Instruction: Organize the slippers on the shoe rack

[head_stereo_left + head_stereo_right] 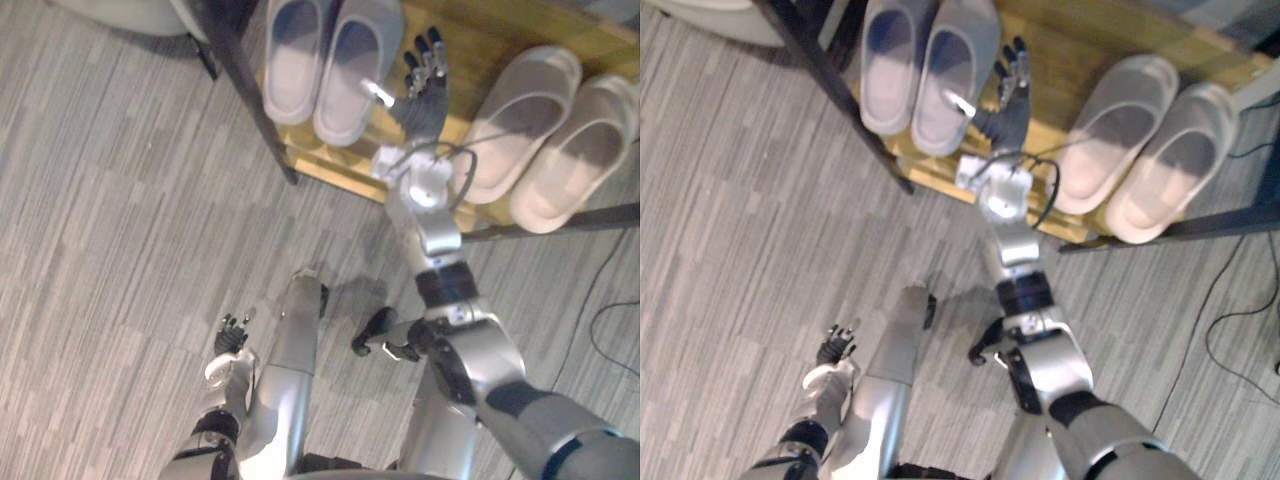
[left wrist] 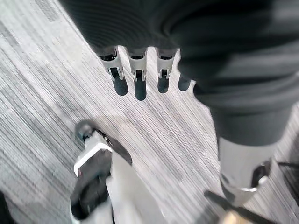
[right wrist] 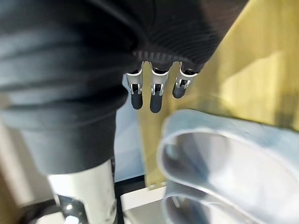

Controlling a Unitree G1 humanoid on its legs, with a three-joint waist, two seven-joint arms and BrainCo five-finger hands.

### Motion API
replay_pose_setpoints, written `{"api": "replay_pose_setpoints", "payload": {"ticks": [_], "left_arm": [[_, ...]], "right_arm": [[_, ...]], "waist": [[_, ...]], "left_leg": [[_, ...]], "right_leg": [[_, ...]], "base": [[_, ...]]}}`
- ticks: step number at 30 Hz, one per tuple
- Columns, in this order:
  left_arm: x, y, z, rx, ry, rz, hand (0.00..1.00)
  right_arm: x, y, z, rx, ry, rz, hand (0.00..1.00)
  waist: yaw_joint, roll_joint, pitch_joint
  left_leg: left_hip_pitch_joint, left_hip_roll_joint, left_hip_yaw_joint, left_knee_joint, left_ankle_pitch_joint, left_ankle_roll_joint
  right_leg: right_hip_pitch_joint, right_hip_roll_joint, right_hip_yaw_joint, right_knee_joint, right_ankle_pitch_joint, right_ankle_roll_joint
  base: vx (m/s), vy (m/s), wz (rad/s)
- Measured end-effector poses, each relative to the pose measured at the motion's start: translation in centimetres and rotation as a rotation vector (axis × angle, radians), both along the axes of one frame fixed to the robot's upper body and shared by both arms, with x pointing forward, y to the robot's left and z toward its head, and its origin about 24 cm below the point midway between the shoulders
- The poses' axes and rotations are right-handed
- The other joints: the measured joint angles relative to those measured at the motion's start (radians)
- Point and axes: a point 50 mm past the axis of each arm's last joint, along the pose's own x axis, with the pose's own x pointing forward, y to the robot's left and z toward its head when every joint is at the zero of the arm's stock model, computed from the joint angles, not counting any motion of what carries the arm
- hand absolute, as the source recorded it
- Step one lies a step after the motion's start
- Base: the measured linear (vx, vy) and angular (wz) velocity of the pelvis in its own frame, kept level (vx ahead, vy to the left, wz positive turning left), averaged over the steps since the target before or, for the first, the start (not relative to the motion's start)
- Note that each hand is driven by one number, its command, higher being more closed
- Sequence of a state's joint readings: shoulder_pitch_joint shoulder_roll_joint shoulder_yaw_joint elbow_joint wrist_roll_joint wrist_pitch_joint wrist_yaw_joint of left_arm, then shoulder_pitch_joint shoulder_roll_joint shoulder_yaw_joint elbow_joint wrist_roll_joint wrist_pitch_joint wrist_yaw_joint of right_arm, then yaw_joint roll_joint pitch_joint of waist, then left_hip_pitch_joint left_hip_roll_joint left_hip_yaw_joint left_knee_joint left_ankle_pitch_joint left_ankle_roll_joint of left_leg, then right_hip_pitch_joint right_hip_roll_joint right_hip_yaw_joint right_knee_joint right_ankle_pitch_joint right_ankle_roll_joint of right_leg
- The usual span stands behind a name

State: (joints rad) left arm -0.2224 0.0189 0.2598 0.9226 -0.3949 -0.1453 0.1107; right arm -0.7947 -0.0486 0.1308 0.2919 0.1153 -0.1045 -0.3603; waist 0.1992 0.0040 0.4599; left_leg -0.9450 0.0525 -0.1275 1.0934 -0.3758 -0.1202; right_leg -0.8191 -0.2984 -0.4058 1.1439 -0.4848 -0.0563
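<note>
A pair of grey slippers [image 1: 352, 70] lies side by side at the left end of the wooden shelf [image 1: 480, 40] of the shoe rack, and a pale beige pair [image 1: 520, 120] lies at its right end. My right hand [image 1: 425, 90] is open over the bare wood between the two pairs, just beside the right grey slipper, fingers straight and thumb at that slipper's edge. The right wrist view has the grey slipper's rim [image 3: 210, 154] close under the straight fingers [image 3: 156, 93]. My left hand [image 1: 230, 335] hangs open low over the floor, holding nothing.
The rack's black metal leg [image 1: 255, 100] slants down at the shelf's left corner, and a black bar [image 1: 600, 218] runs below the beige pair. A pale rounded object [image 1: 130, 12] sits at the far left. Grey striped carpet [image 1: 120, 220] spreads in front of the rack.
</note>
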Motion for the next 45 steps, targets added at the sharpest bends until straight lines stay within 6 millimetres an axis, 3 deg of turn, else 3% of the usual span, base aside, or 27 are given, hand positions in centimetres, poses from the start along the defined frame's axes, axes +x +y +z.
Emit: {"api": "replay_pose_setpoints", "payload": {"ticks": [3,4,5,6,7,9,11,13,14,15,20,23,25,30,34,41,45], "left_arm": [[-0.7,0.5,-0.3,0.013,0.015,0.000,0.00],[-1.4,0.6,-0.7,0.017,0.031,0.000,0.00],[-1.6,0.6,-0.8,0.018,0.035,-0.003,0.00],[-2.1,0.5,-1.2,0.027,0.053,-0.020,0.00],[-2.9,0.1,-1.6,0.046,0.076,-0.073,0.00],[-3.4,0.1,-1.9,0.059,0.093,-0.102,0.00],[-4.8,0.3,-2.8,0.111,0.151,-0.182,0.00],[-5.4,0.3,-3.1,0.131,0.179,-0.226,0.00],[-5.9,0.3,-3.5,0.153,0.212,-0.282,0.00],[-6.2,0.2,-3.7,0.162,0.224,-0.301,0.00],[-8.3,0.1,-4.6,0.180,0.296,-0.355,0.00],[-9.8,-0.2,-5.3,0.188,0.354,-0.407,0.00],[-10.0,-0.3,-5.4,0.205,0.367,-0.438,0.00],[-9.8,-0.9,-5.4,0.236,0.366,-0.505,0.00],[-10.2,-2.3,-5.7,0.256,0.373,-0.600,0.00],[-9.3,-5.6,-5.0,0.361,0.292,-0.859,0.00],[-7.4,-9.4,-2.8,0.376,0.095,-1.012,0.00]], "right_arm": [[-1.3,0.1,-3.0,-0.089,0.040,0.032,0.00],[-2.3,0.1,-5.8,-0.145,0.101,0.045,0.00],[-2.4,0.1,-6.3,-0.154,0.115,0.050,0.00],[-3.0,-0.3,-8.4,-0.173,0.177,0.061,0.00],[-4.4,-1.0,-12.0,-0.213,0.284,0.066,0.00],[-5.5,-1.5,-14.2,-0.226,0.358,0.072,0.00],[-7.5,-2.6,-18.6,-0.267,0.514,0.070,0.00],[-8.1,-3.3,-20.5,-0.292,0.591,0.063,0.00],[-9.3,-4.7,-23.4,-0.300,0.717,0.025,0.00],[-10.0,-5.4,-24.8,-0.320,0.781,0.003,0.00],[-13.9,-8.6,-29.9,-0.310,1.040,-0.090,0.00],[-18.2,-10.7,-33.5,-0.303,1.261,-0.155,0.00],[-20.3,-11.5,-35.0,-0.286,1.368,-0.183,0.00],[-23.3,-11.7,-36.6,-0.255,1.506,-0.191,0.00],[-24.0,-12.0,-37.0,-0.215,1.540,-0.215,0.00],[-24.0,-12.0,-37.2,-0.156,1.562,-0.243,0.00],[-24.1,-11.9,-37.2,-0.159,1.563,-0.250,0.00]], "waist": [[-0.023,-0.004,-0.003],[-0.033,-0.017,-0.018],[-0.035,-0.017,-0.024],[-0.042,-0.022,-0.049],[-0.049,-0.033,-0.082],[-0.056,-0.038,-0.107],[-0.083,-0.058,-0.159],[-0.094,-0.064,-0.176],[-0.108,-0.062,-0.193],[-0.113,-0.062,-0.201],[-0.140,-0.047,-0.250],[-0.147,-0.025,-0.305],[-0.151,-0.014,-0.314],[-0.157,-0.006,-0.341],[-0.163,0.001,-0.350],[-0.164,0.002,-0.350],[-0.165,0.003,-0.351]], "left_leg": [[0.118,0.014,0.019,-0.100,0.020,0.001],[0.200,0.025,0.040,-0.173,0.034,0.003],[0.210,0.025,0.041,-0.183,0.037,0.003],[0.250,0.027,0.047,-0.226,0.047,0.004],[0.331,0.029,0.060,-0.307,0.066,0.007],[0.381,0.031,0.065,-0.362,0.082,0.009],[0.487,0.032,0.083,-0.503,0.129,0.014],[0.532,0.032,0.092,-0.566,0.151,0.016],[0.596,0.032,0.102,-0.645,0.183,0.018],[0.630,0.032,0.108,-0.685,0.197,0.021],[0.760,0.034,0.151,-0.848,0.251,0.032],[0.853,0.030,0.174,-0.960,0.286,0.037],[0.898,0.025,0.174,-0.999,0.297,0.041],[0.934,0.017,0.172,-1.024,0.303,0.043],[0.971,0.004,0.160,-1.059,0.324,0.050],[0.986,-0.004,0.159,-1.094,0.350,0.058],[1.000,-0.007,0.165,-1.120,0.362,0.060]], "right_leg": [[0.104,0.020,-0.003,-0.097,0.036,-0.005],[0.171,0.033,-0.003,-0.166,0.057,0.001],[0.181,0.036,-0.004,-0.177,0.060,0.002],[0.217,0.041,-0.008,-0.217,0.072,0.006],[0.288,0.053,-0.011,-0.290,0.093,0.018],[0.334,0.062,-0.017,-0.346,0.111,0.023],[0.422,0.086,-0.017,-0.476,0.162,0.037],[0.458,0.099,-0.015,-0.535,0.186,0.042],[0.514,0.115,-0.015,-0.620,0.224,0.050],[0.544,0.124,-0.013,-0.663,0.243,0.054],[0.655,0.163,0.010,-0.844,0.327,0.071],[0.747,0.189,0.024,-0.984,0.390,0.088],[0.803,0.198,0.022,-1.050,0.419,0.095],[0.870,0.210,0.017,-1.142,0.463,0.103],[0.912,0.211,0.008,-1.185,0.485,0.106],[0.923,0.214,0.018,-1.226,0.516,0.102],[0.924,0.214,0.026,-1.236,0.520,0.107]], "base": [[0.10,-0.030,-0.16],[0.10,-0.028,-0.16],[0.11,-0.019,-0.14],[0.14,-0.005,-0.06],[0.14,0.001,-0.06],[0.14,0.011,-0.06],[0.13,0.035,-0.10],[0.09,0.042,-0.11],[0.13,0.070,-0.15],[0.10,0.067,-0.15],[0.08,0.063,-0.21],[0.10,0.051,-0.16],[0.08,0.044,-0.01],[0.03,0.038,0.03],[-0.02,0.023,0.08],[-0.06,0.017,0.00],[-0.02,0.012,-0.06]]}}
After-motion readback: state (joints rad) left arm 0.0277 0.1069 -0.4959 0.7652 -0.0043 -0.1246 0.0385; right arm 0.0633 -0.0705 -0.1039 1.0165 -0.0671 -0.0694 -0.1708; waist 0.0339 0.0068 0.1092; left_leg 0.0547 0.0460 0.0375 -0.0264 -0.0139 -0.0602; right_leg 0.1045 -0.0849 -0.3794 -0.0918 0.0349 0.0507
